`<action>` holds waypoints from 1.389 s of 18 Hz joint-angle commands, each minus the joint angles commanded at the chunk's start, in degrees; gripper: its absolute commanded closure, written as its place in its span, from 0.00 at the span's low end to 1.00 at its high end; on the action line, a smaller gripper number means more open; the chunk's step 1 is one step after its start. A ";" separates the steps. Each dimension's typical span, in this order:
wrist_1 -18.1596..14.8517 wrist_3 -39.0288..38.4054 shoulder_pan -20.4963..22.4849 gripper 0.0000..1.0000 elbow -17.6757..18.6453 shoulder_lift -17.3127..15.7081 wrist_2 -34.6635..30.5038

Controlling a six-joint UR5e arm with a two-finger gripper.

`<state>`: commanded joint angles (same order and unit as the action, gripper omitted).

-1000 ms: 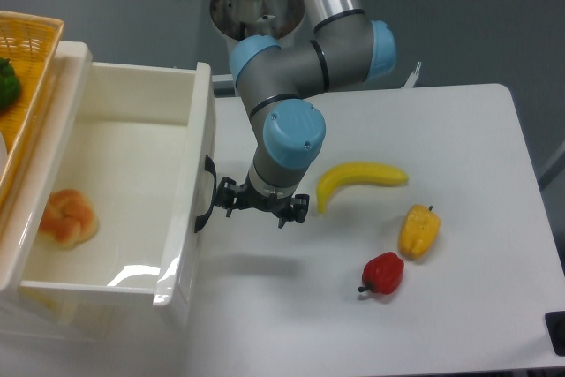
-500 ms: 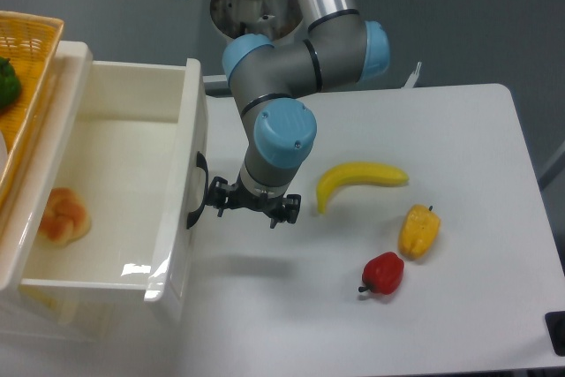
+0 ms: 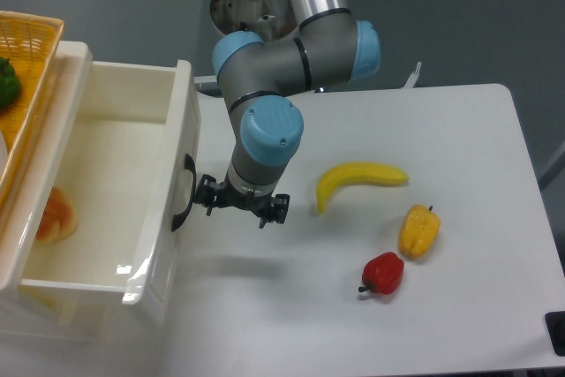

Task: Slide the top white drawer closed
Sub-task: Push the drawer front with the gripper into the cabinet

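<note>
The top white drawer stands partly open at the left, a cream-white box with a black curved handle on its front panel. My gripper hangs just right of that panel, jaws spread and holding nothing. Its left finger is against the handle; I cannot tell how firmly it touches. An orange bread roll lies inside the drawer, partly hidden under the cabinet top. The lower drawer is hidden.
A woven yellow basket holding a green vegetable sits on the cabinet at the far left. On the white table lie a banana, a yellow pepper and a red pepper, right of my arm.
The drawer has slid left into the cabinet, its front panel moving left with my gripper following against it. The bread roll is more hidden now.
</note>
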<state>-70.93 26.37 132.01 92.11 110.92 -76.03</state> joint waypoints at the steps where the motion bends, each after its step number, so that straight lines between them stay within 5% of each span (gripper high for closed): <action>1: 0.00 0.00 -0.44 0.00 0.00 0.00 0.00; 25: -0.09 -0.96 -4.04 0.00 0.09 -0.88 0.79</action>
<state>-71.02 25.41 127.97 92.20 110.04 -75.23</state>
